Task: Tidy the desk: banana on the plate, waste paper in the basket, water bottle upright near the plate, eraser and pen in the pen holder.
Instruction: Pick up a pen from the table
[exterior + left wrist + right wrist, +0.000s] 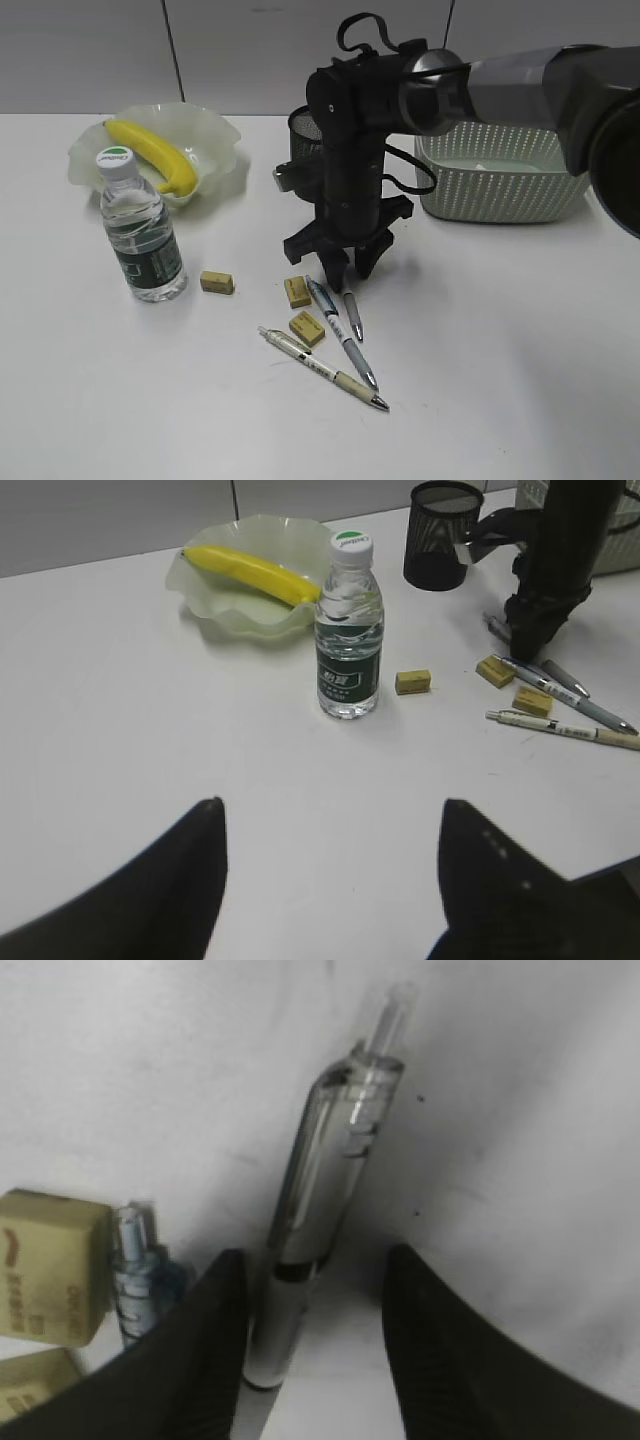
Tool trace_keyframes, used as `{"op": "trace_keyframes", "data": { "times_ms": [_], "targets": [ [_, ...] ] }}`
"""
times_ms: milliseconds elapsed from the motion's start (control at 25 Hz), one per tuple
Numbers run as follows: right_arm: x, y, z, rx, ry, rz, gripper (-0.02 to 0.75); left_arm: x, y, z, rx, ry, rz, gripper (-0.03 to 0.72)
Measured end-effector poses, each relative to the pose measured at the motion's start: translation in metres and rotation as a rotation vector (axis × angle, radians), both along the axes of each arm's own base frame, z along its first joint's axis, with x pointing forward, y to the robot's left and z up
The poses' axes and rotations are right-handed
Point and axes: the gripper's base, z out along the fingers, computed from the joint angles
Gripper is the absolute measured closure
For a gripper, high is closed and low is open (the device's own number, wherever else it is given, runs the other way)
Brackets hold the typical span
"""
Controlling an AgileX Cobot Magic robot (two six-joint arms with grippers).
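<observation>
Right wrist view shows the right gripper [312, 1345] low over the desk [520, 1160], with a grey pen [320, 1190] lying between its two black fingers [440, 1350]. The fingers stand apart on each side of the pen and do not seem to squeeze it yet. I think they are set this way so they can close on the pen's thin sides and lift it.

The grey pen lies flat. In the exterior view its long line runs from far to near, tilted a little to the right, just near the gripper [348, 268]. Two more pens, a blue one [340, 330] and a white one [320, 367], lie to its left, pointing near and right. Three erasers [217, 283] sit around them.

The pen holder [303, 135] stands just behind the right arm, so the lift is short. The banana [152, 153] already lies in the plate [215, 130], and the water bottle [140, 228] stands upright just near it. The basket [500, 175] sits at the far right.

The left gripper [330, 880] hangs open over bare desk on the near left, holding nothing.
</observation>
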Motion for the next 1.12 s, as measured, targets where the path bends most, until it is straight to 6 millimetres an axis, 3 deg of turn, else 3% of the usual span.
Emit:
{"op": "trace_keyframes", "data": {
  "times_ms": [200, 640, 880, 1120],
  "targets": [
    [0.0015, -0.0008, -0.001, -0.017, -0.013, -0.009, 0.443, 0.0, 0.0, 0.0, 0.0, 0.0, 0.0, 0.195],
    [0.0016, 0.0006, -0.0022, -0.002, -0.013, -0.017, 0.479, 0.0, 0.0, 0.0, 0.0, 0.0, 0.0, 0.195],
    [0.0015, 0.0012, -0.002, 0.003, -0.011, -0.021, 0.602, 0.0, 0.0, 0.0, 0.001, 0.0, 0.0, 0.195],
    [0.0011, 0.0005, 0.0007, -0.012, 0.005, 0.002, 0.602, 0.0, 0.0, 0.0, 0.001, 0.0, 0.0, 0.195]
  ]
}}
